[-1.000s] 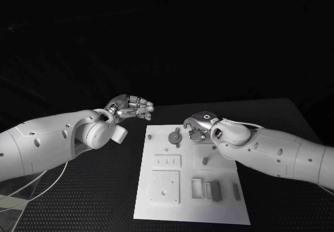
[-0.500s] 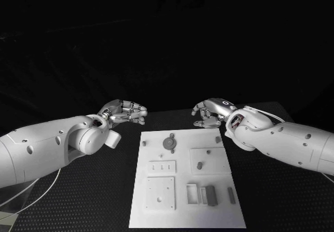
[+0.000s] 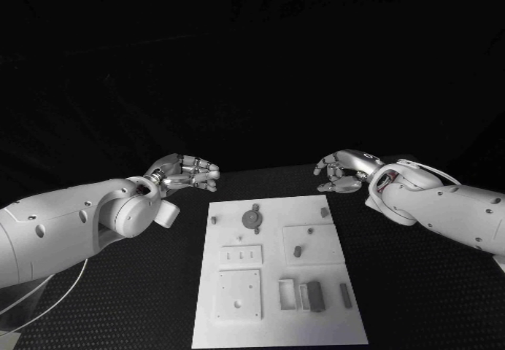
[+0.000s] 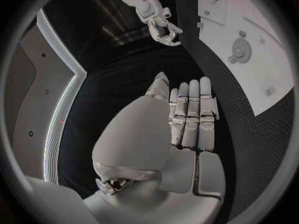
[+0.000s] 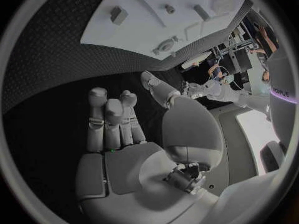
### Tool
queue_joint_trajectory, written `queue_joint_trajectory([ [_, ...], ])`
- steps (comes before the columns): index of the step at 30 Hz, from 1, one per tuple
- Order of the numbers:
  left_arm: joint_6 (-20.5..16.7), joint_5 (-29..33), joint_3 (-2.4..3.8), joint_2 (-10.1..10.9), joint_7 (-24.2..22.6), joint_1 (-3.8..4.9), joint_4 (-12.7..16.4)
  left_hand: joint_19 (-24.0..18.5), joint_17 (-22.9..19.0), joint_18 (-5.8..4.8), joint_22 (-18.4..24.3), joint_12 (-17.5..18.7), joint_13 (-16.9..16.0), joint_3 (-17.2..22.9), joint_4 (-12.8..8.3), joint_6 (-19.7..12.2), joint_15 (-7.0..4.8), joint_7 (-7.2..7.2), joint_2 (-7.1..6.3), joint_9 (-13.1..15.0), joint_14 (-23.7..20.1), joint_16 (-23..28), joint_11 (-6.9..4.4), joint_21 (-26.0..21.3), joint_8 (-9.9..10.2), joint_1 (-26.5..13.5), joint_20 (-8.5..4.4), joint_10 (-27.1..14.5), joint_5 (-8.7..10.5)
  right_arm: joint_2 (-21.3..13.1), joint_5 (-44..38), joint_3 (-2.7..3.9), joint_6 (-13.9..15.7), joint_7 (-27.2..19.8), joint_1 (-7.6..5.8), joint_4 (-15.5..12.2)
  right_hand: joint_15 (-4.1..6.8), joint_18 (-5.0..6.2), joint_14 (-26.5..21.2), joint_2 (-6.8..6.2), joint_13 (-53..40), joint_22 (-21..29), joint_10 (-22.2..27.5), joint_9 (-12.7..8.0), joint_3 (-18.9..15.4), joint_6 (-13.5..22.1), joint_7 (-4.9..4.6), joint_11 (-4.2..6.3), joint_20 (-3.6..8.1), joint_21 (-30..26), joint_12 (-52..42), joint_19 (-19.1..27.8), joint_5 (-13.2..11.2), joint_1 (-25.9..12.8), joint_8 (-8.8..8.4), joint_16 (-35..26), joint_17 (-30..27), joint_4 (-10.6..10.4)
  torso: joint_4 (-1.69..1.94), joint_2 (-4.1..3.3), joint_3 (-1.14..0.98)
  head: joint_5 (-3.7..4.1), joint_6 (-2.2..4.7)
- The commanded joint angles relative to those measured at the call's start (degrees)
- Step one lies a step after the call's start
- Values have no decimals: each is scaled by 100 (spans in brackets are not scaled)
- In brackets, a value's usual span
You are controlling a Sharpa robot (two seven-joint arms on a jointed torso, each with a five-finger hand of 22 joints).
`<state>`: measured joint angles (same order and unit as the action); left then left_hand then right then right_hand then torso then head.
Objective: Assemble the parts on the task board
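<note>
The white task board (image 3: pixel 276 251) lies in the middle of the black table. A round grey disc part (image 3: pixel 252 217) sits near its far edge, with small grey pegs (image 3: pixel 298 251) and grey blocks (image 3: pixel 314 297) further along the plate. My left hand (image 3: pixel 187 172) hovers off the board's far left corner, fingers side by side, holding nothing (image 4: pixel 187 114). My right hand (image 3: pixel 345 169) hovers beyond the far right corner, also with nothing in it (image 5: pixel 115 119). The board (image 4: pixel 274 45) and disc (image 4: pixel 240 49) lie beside the left hand's fingers in the left wrist view.
Black textured table surface (image 3: pixel 421 292) surrounds the plate on all sides. The board carries raised white plates with slots (image 3: pixel 241 255) and a square block (image 3: pixel 240 293) on its left half. A peg (image 5: pixel 118 15) stands on the board in the right wrist view.
My right hand has lifted away from the disc and drawn back to the right, off the board's far edge. The left hand has drifted slightly. The camera has shifted too.
</note>
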<state>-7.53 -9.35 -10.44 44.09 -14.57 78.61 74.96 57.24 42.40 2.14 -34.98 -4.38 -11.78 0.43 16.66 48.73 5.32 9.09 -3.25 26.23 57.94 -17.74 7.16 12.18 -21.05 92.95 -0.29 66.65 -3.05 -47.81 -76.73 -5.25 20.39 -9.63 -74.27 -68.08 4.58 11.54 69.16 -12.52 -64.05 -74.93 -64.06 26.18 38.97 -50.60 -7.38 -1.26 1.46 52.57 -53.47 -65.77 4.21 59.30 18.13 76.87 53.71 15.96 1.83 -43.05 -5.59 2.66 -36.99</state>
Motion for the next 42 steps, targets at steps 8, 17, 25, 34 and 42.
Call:
queue_joint_trajectory([
  [8,251,-18,4,8,-130,-22,10,38,18,110,1,-1,-7,-66,-4,28,9,12,15,-2,30,38,5,-33,-22,-10,-1,22,-6,-194,352,-4,-556,-390,114,104,-43,346,-205,-72,13,-101,229,-3,-111,131,-110,-73,-84,-98,51,208,11,101,-129,-61,-7,-5,0,-5,-2,75,-15],
  [17,320,-19,5,9,-147,-32,19,35,31,106,1,30,-5,-98,-1,-1,12,27,-41,-13,27,57,23,-42,5,-24,1,-9,-5,-150,313,-24,-610,-432,334,365,-21,346,-264,-96,14,-104,292,2,-121,173,-66,-39,-117,-116,49,267,14,199,-155,-63,-6,29,9,-14,7,140,-40],
  [25,333,-21,5,12,-152,-40,17,34,34,106,1,34,-5,-103,-3,-4,12,27,-52,-14,27,62,25,-44,9,-22,1,-12,-5,-151,260,-28,-615,-455,456,452,28,346,-299,-76,17,-109,321,17,-120,191,-10,13,-134,-117,42,301,14,333,-158,-56,-4,49,14,-18,21,152,-53],
  [34,340,-26,5,-1,-157,-62,4,35,37,106,1,40,-5,-106,-3,-10,13,31,-57,-16,27,66,28,-45,15,-20,2,-18,-5,-103,239,-34,-624,-474,548,518,41,346,-310,-87,19,-111,330,19,-137,216,4,26,-142,-116,41,312,11,346,-168,-53,-4,42,12,-16,29,152,-85],
  [42,337,-27,6,-18,-150,-80,-13,36,40,106,0,42,-6,-106,-2,-13,13,33,-54,-17,27,69,30,-46,18,-19,2,-21,-6,82,11,-53,-386,-530,724,684,41,346,-309,-56,19,-112,326,27,-157,219,-3,22,-150,-105,29,307,11,323,-167,-38,-1,12,16,-15,28,130,-118],
])
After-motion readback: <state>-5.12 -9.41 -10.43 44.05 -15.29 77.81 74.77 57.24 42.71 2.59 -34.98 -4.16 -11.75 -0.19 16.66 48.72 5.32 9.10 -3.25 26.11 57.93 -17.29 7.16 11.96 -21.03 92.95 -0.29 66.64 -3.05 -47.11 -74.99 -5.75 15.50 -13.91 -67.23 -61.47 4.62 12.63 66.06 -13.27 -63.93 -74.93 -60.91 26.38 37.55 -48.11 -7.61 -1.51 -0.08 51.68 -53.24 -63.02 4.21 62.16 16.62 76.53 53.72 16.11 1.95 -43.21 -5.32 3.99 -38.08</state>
